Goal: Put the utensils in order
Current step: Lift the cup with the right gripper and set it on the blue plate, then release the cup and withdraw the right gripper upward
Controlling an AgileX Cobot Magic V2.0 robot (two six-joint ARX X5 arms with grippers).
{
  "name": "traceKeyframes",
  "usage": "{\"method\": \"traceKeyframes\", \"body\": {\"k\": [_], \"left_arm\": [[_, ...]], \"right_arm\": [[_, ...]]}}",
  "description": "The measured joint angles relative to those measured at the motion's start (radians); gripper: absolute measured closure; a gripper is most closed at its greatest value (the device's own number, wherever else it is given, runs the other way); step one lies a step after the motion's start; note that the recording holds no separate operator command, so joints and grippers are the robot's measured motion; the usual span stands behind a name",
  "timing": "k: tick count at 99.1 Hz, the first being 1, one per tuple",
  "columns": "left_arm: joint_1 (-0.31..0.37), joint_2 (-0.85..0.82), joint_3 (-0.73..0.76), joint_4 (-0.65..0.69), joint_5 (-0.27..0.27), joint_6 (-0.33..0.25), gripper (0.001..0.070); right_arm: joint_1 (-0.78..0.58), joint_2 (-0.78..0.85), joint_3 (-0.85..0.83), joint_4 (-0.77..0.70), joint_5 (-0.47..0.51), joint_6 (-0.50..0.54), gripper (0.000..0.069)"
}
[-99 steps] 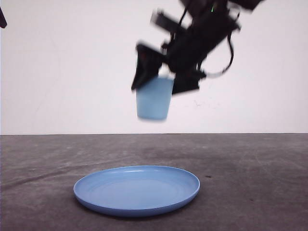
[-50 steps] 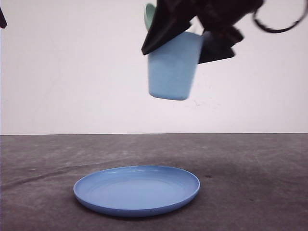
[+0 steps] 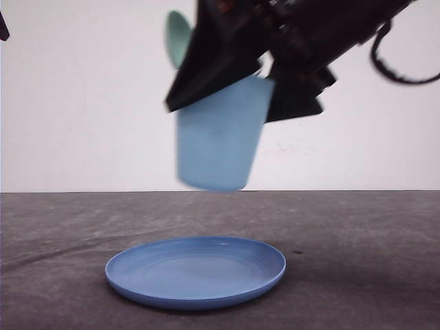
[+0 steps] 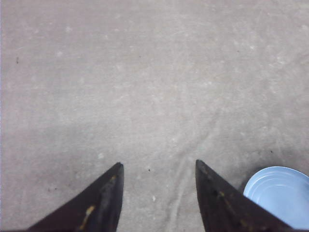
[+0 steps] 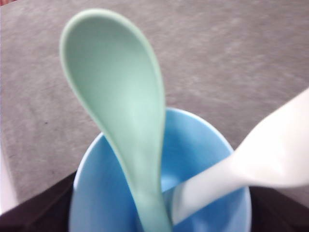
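**Cup with both utensils held high above the plate**

The right gripper (image 3: 237,86) is clamped on the light blue cup (image 3: 216,144), its dark fingers pressing the cup's two sides near the rim, and holds it in the air, tilted, well above the table (image 3: 357,247). The mint-green spoon (image 5: 120,106) stands in the cup handle-down, its broad bowl sticking out past the rim at about 11 o'clock in the front view. The white fork (image 5: 270,150) also rests in the cup, its blurred wide end leaning out over the rim. The round blue plate (image 3: 196,270) lies on the table at about 6 o'clock from the cup. The left gripper (image 4: 159,193) hangs over bare table, fingers spread apart with nothing between them; the plate's edge lies just beside one finger.
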Motion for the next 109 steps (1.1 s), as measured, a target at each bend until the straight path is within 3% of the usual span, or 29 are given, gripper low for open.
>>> {"method": "traceKeyframes", "body": {"k": [42, 72, 96, 109], "left_arm": [[0.0, 0.0, 0.0, 0.0, 0.0, 0.0, 0.0429], [0.0, 0.0, 0.0, 0.0, 0.0, 0.0, 0.0429], [0.0, 0.0, 0.0, 0.0, 0.0, 0.002, 0.0429], [0.0, 0.0, 0.0, -0.002, -0.005, 0.028, 0.0429]], "right_arm": [[0.015, 0.264, -0.002, 0.213, 0.102, -0.023, 0.0206], [0.016, 0.29, -0.002, 0.222, 0.103, -0.028, 0.0203], [0.016, 0.29, -0.002, 0.212, 0.103, -0.029, 0.0055], [0.01, 0.254, -0.003, 0.085, 0.101, -0.022, 0.003]]}}
